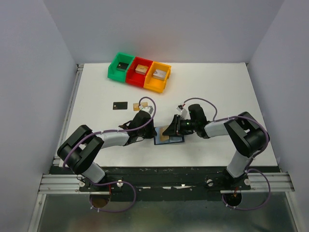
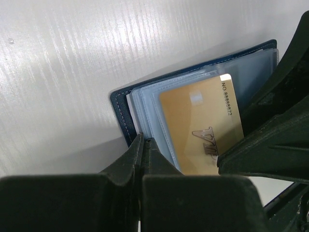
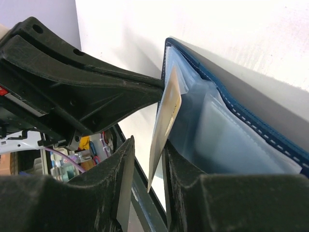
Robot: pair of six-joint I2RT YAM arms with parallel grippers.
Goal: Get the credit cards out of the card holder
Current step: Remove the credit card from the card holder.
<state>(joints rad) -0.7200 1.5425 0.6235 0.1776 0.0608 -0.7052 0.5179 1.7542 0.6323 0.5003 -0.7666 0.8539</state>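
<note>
Tan-gold card (image 3: 166,113) edge-on between the right hand's open fingers, left hand (image 2: 143,145) pressed together on the navy card holder (image 2: 120,108).

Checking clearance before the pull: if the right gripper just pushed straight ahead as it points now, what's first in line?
Likely the card holder: the right gripper has a tan-gold card between its fingers and points into the open sleeves. The left gripper sits just beyond; depth there is unclear.

Both your arms reach in mid-table near the front edge; left gripper (image 1: 145,126) closed, right gripper (image 1: 170,130) partly open and closing.
</note>
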